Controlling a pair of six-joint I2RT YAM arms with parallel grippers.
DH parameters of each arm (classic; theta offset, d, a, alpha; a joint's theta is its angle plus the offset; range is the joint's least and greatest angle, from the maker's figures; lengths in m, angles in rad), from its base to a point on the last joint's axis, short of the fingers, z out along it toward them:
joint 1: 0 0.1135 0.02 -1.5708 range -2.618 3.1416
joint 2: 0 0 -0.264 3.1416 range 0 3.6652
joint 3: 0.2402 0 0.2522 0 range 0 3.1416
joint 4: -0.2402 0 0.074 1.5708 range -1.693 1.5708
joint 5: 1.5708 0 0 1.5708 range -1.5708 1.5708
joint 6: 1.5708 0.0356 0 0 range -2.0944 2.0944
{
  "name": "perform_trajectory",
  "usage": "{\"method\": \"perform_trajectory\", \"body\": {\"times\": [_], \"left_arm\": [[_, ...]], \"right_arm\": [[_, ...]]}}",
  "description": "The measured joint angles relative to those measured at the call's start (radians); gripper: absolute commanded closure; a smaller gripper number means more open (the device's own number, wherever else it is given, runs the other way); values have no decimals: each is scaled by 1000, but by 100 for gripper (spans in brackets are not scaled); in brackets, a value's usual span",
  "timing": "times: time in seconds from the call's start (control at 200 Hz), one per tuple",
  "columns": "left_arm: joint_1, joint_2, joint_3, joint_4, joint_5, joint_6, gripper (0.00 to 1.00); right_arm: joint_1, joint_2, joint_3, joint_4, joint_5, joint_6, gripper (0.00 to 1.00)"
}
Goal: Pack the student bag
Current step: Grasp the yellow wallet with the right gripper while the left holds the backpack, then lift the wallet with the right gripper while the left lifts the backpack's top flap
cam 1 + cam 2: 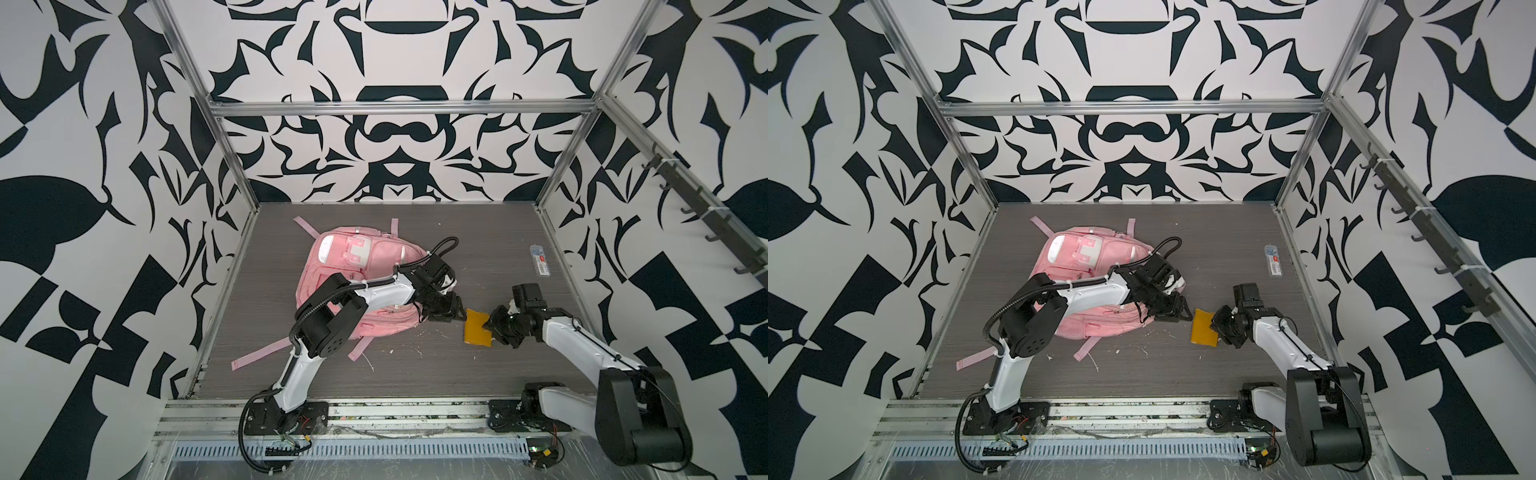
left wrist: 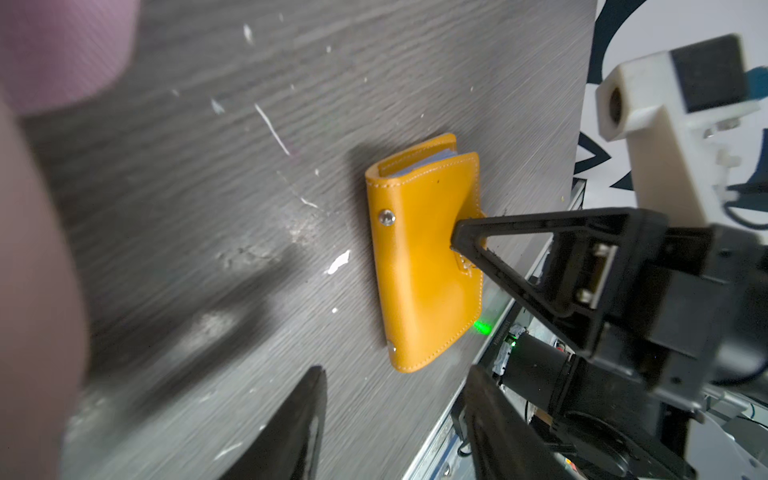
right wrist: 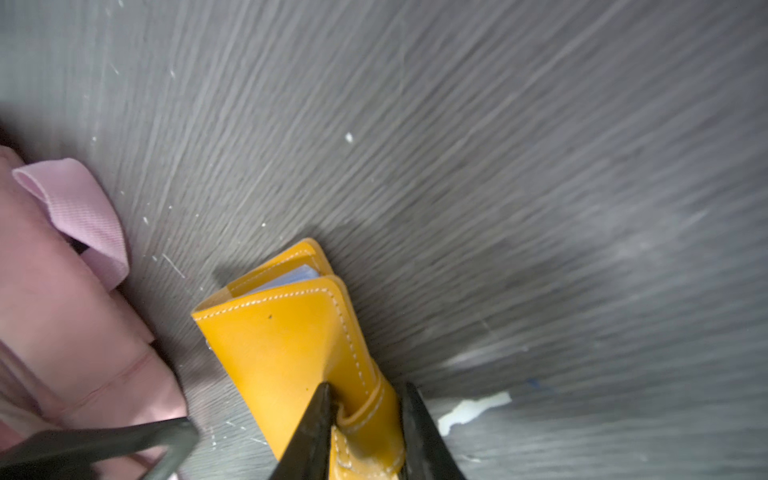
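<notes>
The backpack (image 1: 382, 257) (image 1: 1121, 253) is seen lying flat on the grey table (image 1: 415, 374) (image 1: 1142, 374) in both top views, at about 10 o'clock from the table's middle, with its front pockets turned up; its pink straps (image 1: 253, 359) are spread on the board at 7, 11 and 1 o'clock of it; its near half is crossed by the left arm. A yellow wallet (image 1: 476, 328) (image 1: 1203, 330) (image 2: 424, 257) (image 3: 282, 345) is found at 4 o'clock of the backpack, apart from it; white stitching and a metal snap (image 2: 387, 217) are shown on it in the left wrist view; blue card edges are glimpsed inside its open end. The right claw (image 1: 489, 328) (image 1: 1214, 328) (image 3: 365, 399) is set at 3 o'clock of the wallet and is clamped narrowly on its strap side; in the right wrist view one fingertip (image 3: 316, 415) is pressed into the cover, which is dented there, and the other is laid against the far side; whether the wallet is lifted clear of the table cannot be told. The left claw (image 1: 459, 318) (image 1: 1183, 316) (image 2: 395, 370) is held at 9 o'clock of the wallet with its jaws wide apart and gripping nothing; its tips are seen just beside the wallet's edge; contact cannot be made out. A small clear box (image 1: 540, 259) (image 1: 1274, 259) with a red label is seen at 2 o'clock from the table's middle, near the right edge, well apart from the rest; white flecks are scattered over the board.
</notes>
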State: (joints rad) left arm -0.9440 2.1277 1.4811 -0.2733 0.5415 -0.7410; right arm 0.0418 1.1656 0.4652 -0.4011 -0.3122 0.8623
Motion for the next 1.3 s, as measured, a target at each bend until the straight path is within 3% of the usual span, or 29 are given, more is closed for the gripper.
{"method": "perform_trajectory", "body": {"times": [0.4, 0.625, 0.79, 0.96, 1.01, 1.135, 1.3], "left_arm": [[-19, 55, -2, 55, 41, -65, 43], [-19, 102, 27, 163, 60, -109, 48], [-18, 122, 28, 224, 63, -152, 62], [-16, 121, 19, 244, 63, -164, 95], [-14, 119, 16, 256, 75, -157, 100], [-2, 103, 13, 262, 91, -152, 100], [27, 11, 12, 238, 104, -130, 100]], "right_arm": [[23, 11, -48, 123, -63, 77, 74], [25, -13, -72, 141, -66, 93, 74], [25, -23, -72, 140, -59, 101, 74], [24, -43, -72, 122, -43, 97, 69], [24, -47, -72, 119, -43, 85, 68], [25, -82, -68, 97, -65, 44, 51], [31, -230, 7, 51, -119, -52, 5]]}}
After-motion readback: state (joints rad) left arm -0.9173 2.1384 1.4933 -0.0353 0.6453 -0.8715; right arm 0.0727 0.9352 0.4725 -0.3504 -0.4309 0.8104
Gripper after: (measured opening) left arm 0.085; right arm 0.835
